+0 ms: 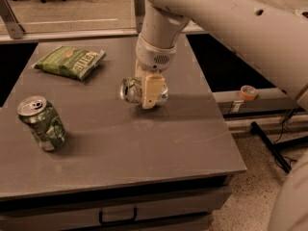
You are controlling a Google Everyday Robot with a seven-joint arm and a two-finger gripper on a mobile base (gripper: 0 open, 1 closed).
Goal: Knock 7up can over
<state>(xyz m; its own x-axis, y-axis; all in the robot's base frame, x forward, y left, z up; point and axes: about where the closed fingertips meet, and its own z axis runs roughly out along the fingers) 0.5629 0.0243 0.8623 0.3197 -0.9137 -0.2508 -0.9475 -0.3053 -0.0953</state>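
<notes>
The 7up can, pale and silvery, is tipped on its side near the middle of the grey table, with one round end facing left. My gripper hangs down from the big white arm and sits right against the can, covering its middle. A bit of the can's body shows to the gripper's right. I cannot tell whether the can rests on the table or is held just above it.
A darker green patterned can stands upright at the table's front left. A green chip bag lies at the back left. An orange tape roll sits on a ledge right of the table. A drawer handle is below the front edge.
</notes>
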